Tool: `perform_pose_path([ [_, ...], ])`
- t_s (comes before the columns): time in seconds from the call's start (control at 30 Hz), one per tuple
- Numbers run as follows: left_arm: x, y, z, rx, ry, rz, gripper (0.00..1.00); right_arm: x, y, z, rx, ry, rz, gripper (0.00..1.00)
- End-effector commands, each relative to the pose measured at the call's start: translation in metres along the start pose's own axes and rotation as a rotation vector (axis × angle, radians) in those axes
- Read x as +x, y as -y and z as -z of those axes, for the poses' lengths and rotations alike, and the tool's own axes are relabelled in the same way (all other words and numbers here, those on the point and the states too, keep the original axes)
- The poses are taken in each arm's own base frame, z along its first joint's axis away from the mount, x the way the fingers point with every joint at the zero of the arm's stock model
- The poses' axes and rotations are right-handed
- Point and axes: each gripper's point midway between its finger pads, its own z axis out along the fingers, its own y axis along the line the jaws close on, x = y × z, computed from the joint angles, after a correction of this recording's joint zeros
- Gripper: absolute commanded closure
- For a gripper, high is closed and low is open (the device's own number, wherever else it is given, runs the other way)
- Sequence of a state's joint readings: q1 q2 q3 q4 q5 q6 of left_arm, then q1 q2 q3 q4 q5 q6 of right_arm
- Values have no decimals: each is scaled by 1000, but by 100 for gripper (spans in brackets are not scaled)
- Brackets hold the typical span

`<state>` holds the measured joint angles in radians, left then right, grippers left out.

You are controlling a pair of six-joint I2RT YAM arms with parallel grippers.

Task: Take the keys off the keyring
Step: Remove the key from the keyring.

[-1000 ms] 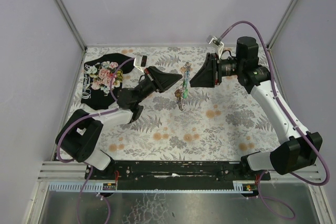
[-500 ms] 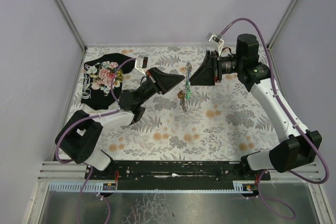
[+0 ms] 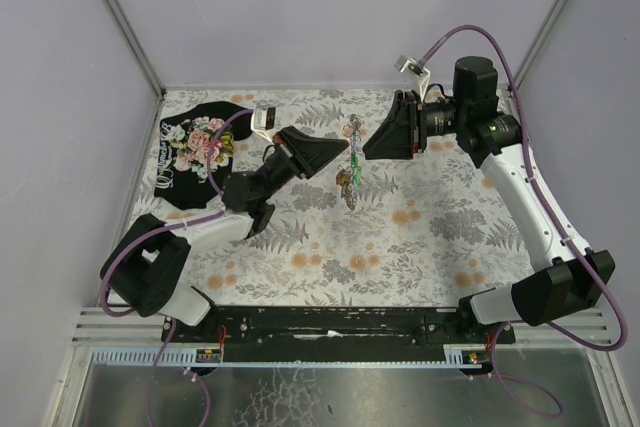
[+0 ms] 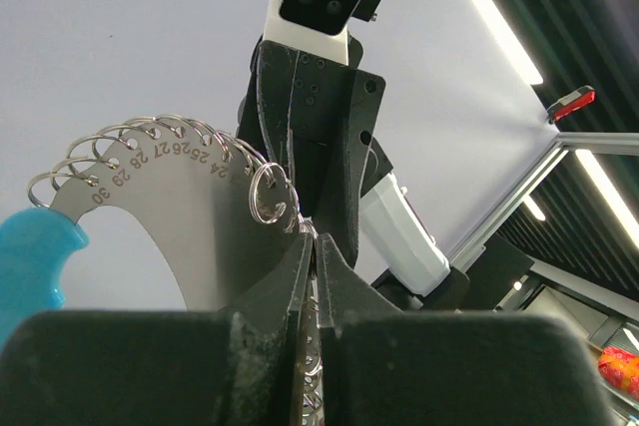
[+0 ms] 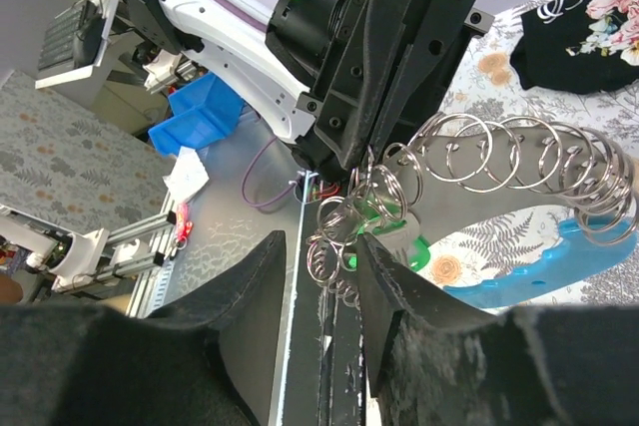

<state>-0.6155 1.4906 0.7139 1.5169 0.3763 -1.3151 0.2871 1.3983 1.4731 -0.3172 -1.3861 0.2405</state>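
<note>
My left gripper [image 3: 343,159] is shut on the keyring's grey fob and holds it up above the table. The keyring's curved grey fob [image 4: 190,216] carries numbers and a row of small rings, and ends in a light-blue tip [image 4: 35,251]. The keys [image 3: 347,184] dangle under the fob [image 3: 354,135] in the top view. In the right wrist view a green key head [image 5: 404,238] shows behind a cluster of silver rings [image 5: 337,231]. My right gripper [image 5: 321,246] is open, its fingers either side of that cluster, the rings close to the right finger [image 5: 384,266].
A black floral cloth [image 3: 195,147] lies at the table's back left corner. The floral tablecloth [image 3: 420,237] covers the table. Grey walls and a metal frame [image 3: 120,27] close in the sides. A black rail [image 3: 340,322] runs along the near edge between the arm bases.
My right gripper has shifted a little up and back beside the fob, its jaws a bit wider. The left gripper and hanging keys have barely moved.
</note>
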Motion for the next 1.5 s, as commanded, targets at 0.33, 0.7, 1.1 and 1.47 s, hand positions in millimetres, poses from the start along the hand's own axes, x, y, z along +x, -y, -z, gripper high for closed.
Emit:
perform_pose_path([
  [0.33, -23, 63, -8, 162, 107, 106, 100, -14, -26, 4, -37, 1, 5, 62],
  [0.7, -15, 65, -15, 185, 64, 52, 100, -23, -37, 0, -69, 1, 24, 62],
  [1.1, -7, 69, -24, 227, 13, -48, 100, -36, -45, 1, -79, 13, 58, 66],
  [1.47, -6, 75, -28, 251, 16, -124, 100, -53, -67, 6, -98, 16, 114, 66],
])
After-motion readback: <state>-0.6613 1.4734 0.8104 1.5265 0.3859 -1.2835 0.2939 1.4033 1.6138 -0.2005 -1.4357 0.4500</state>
